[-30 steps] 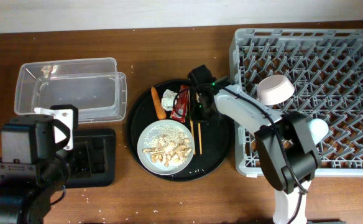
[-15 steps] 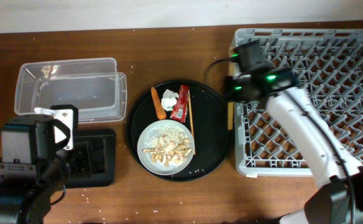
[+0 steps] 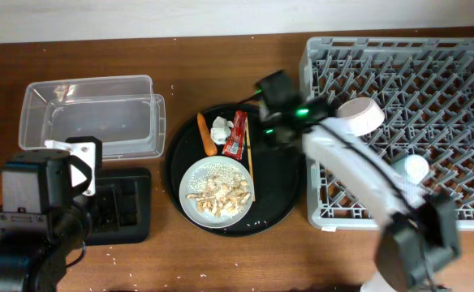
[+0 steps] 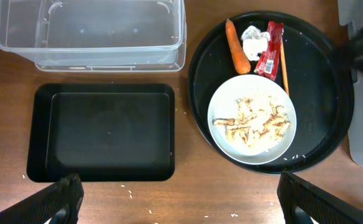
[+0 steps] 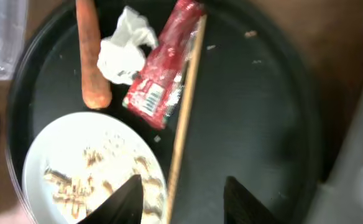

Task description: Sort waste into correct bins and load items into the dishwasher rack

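A pale round plate (image 3: 217, 189) with beige food scraps and rice lies on the big round black tray (image 3: 282, 182). An orange carrot piece (image 3: 206, 135), a white tissue (image 3: 221, 128), a red wrapper (image 3: 236, 134) and one wooden chopstick (image 3: 248, 156) lie beside it. My right gripper (image 5: 184, 208) is open and empty above the chopstick (image 5: 184, 118), near the plate (image 5: 76, 168). The white bowl (image 3: 360, 116) and a light-blue cup (image 3: 414, 168) sit in the grey rack (image 3: 456, 73). My left gripper (image 4: 181, 208) is open and empty, high over the table to the left of the round tray.
The clear container (image 3: 91, 113) stands at the back left, with the shallow black tray (image 3: 131, 203) in front of it, partly under my left arm. Rice grains are scattered on the wooden table. The rack's wall sits close to the round tray's right rim.
My right arm swung over to the rack's back-left corner and is now back over the round tray's upper right. The left arm has not moved.
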You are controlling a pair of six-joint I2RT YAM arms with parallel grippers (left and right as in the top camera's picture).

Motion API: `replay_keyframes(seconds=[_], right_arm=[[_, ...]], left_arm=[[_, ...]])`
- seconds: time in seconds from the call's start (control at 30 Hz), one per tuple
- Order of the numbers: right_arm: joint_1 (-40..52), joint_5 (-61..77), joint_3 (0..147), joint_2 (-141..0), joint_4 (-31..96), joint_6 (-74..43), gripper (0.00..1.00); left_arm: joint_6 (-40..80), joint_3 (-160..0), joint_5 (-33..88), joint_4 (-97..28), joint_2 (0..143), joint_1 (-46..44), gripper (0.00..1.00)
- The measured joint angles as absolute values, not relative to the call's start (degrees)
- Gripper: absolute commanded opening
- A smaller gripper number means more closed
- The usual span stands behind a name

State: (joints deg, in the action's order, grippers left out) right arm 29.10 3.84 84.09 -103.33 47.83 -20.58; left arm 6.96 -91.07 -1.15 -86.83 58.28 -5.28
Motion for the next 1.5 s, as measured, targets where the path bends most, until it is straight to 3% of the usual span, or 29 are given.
replay_keyframes(seconds=[0.13, 0.23, 0.43, 0.57, 0.7, 0.73, 0.77, 0.83, 0.87, 0.97, 1.0, 1.03, 1.2, 1.3, 1.4, 1.5], right_arm=[[31.94, 2.07, 84.09, -116.84, 41.78, -25.96, 0.40], [31.94, 1.34, 84.62, -120.77, 40.93, -27.94, 0.04], [28.69, -1.52, 85.67, -118.32, 49.71, -27.86, 0.04], [16.86, -3.16, 86.78, -92.38, 50.59, -19.25, 0.04], [7.60, -3.20, 85.34, -96.09, 52.29, -13.65, 0.04], [7.66, -3.20, 85.12, -98.50, 53.12, -13.19, 0.06], [7.66, -3.20, 85.06, -100.88, 53.30, -13.08, 0.15], [7.79, -2.28, 84.40, -104.01, 53.69, -12.75, 0.49], [7.92, -2.09, 84.40, -103.53, 53.71, -12.32, 0.56], [7.99, 2.76, 84.27, -92.95, 53.84, -12.03, 0.58], [8.47, 4.62, 84.27, -87.72, 53.98, -12.01, 0.68], [9.63, 5.61, 84.27, -82.94, 54.24, -12.01, 0.98], [15.86, 9.87, 84.42, -64.66, 63.64, -12.01, 0.98], [13.78, 3.09, 84.14, -58.37, 75.61, -12.08, 0.98], [12.99, -3.40, 82.24, -45.78, 67.55, -11.99, 0.98], [6.17, -5.17, 62.22, -32.10, 49.32, -11.35, 0.98]], left_arm=[[6.96, -91.07, -1.15, -86.80, 58.28, -5.28, 0.99], [6.96, -91.07, -1.15, -86.80, 58.28, -5.28, 0.99], [6.96, -91.07, -1.15, -86.78, 58.28, -5.28, 0.99], [6.96, -91.09, -1.15, -86.80, 58.26, -5.28, 0.99], [6.96, -91.09, -1.15, -86.78, 58.26, -5.28, 0.99], [6.96, -91.07, -1.15, -86.80, 58.28, -5.28, 0.99], [6.96, -91.09, -1.15, -86.78, 58.28, -5.28, 0.99], [6.96, -91.09, -1.15, -86.78, 58.28, -5.28, 0.99], [6.96, -91.09, -1.15, -86.78, 58.28, -5.28, 0.99], [6.96, -91.09, -1.15, -86.76, 58.28, -5.28, 0.99], [6.96, -91.09, -1.15, -86.76, 58.28, -5.28, 0.99], [6.96, -91.09, -1.15, -86.74, 58.26, -5.28, 0.99], [6.96, -91.09, -1.15, -86.80, 58.26, -5.28, 0.99], [6.96, -91.07, -1.15, -86.76, 58.24, -5.28, 0.99], [6.96, -91.07, -1.15, -86.80, 58.22, -5.28, 0.99], [6.96, -91.09, -1.13, -86.83, 58.19, -5.28, 0.99]])
